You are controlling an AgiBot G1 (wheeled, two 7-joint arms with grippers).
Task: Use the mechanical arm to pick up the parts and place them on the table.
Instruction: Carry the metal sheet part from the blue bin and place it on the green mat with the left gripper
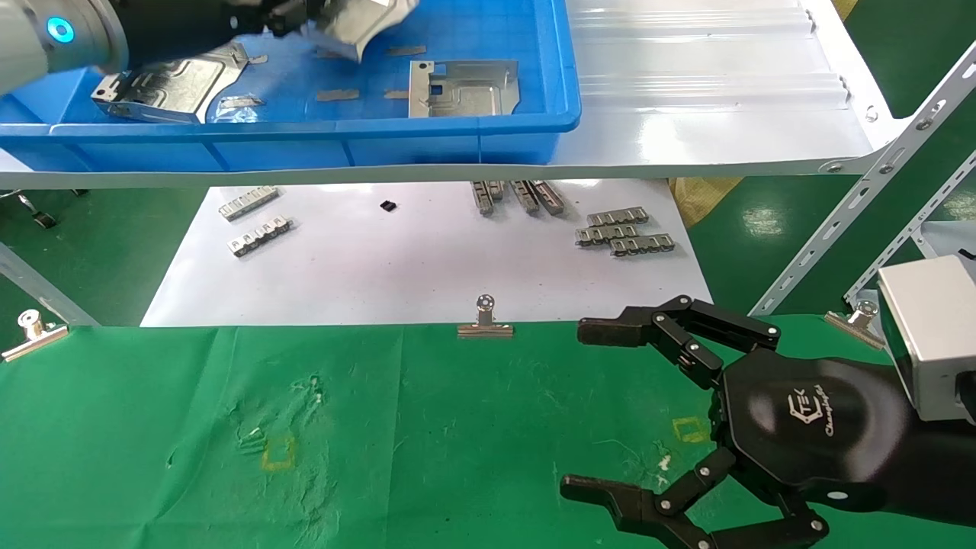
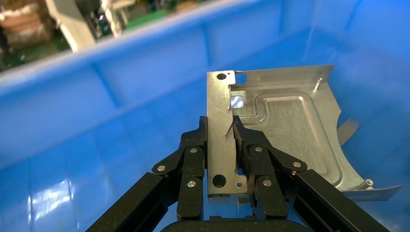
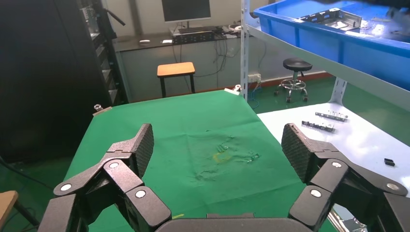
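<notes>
A silvery stamped part (image 2: 270, 130) is pinched by its holed flange between the fingers (image 2: 193, 164) of the left gripper (image 2: 221, 140), and in the head view that part (image 1: 366, 23) appears raised above the floor of the blue crate (image 1: 457, 133), tilted, at the top edge of the picture. Two more parts lie flat in the crate, one (image 1: 171, 88) just beside the left arm and one (image 1: 463, 88) nearer the crate's right end. The step in hand looks like the carry: the grasp is made and the plate has yet to clear the crate wall. The next move calls for lifting it over the rim, bringing it toward the robot past the white board (image 1: 427, 259) with its small slotted strips (image 1: 625, 231), and lowering it flat onto the green table (image 1: 152, 442) before letting go. The right gripper (image 1: 602, 408) hovers idle over the table's right side, fingers spread wide and holding nothing.
</notes>
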